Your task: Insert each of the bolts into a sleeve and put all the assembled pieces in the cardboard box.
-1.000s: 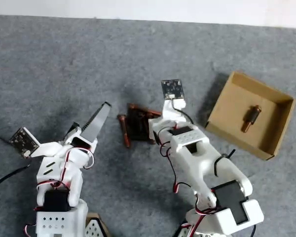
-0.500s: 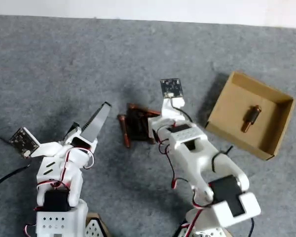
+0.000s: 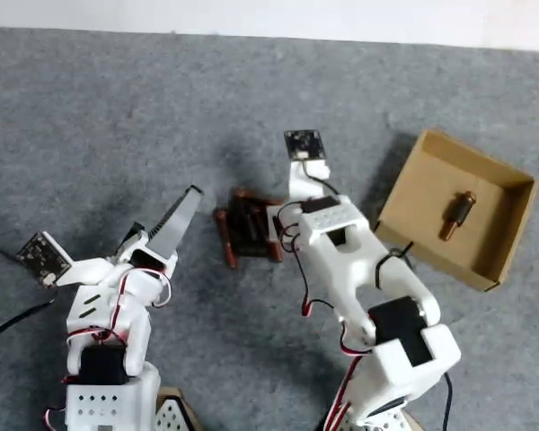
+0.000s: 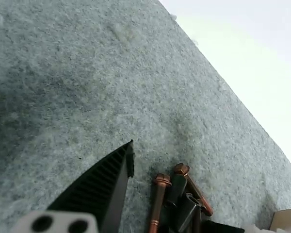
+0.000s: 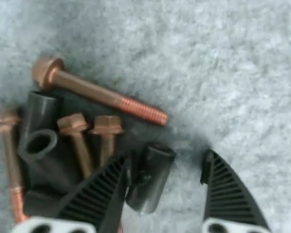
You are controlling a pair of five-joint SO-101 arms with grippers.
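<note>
The right hand [image 5: 167, 162] is released, its jaws spread to either side of one black sleeve [image 5: 149, 184]. That sleeve lies on the fringe of the heap of bolts and sleeves [image 3: 247, 229] in the middle of the bench [image 3: 90, 117]. I judge the straddle is a set-up for pinching this sleeve, which lies a little apart from the copper bolts [image 5: 97, 94] and so can be lifted without dragging its neighbours.

The left hand [image 3: 181, 211] sits just left of the heap, aimed at it but touching nothing. It is released, its jaws wide open. It is probably parked there to take a bolt for the mating.

The cardboard box [image 3: 490, 229] stands at the right, within the right arm's side, with one assembled piece [image 3: 456, 214] inside it.
</note>
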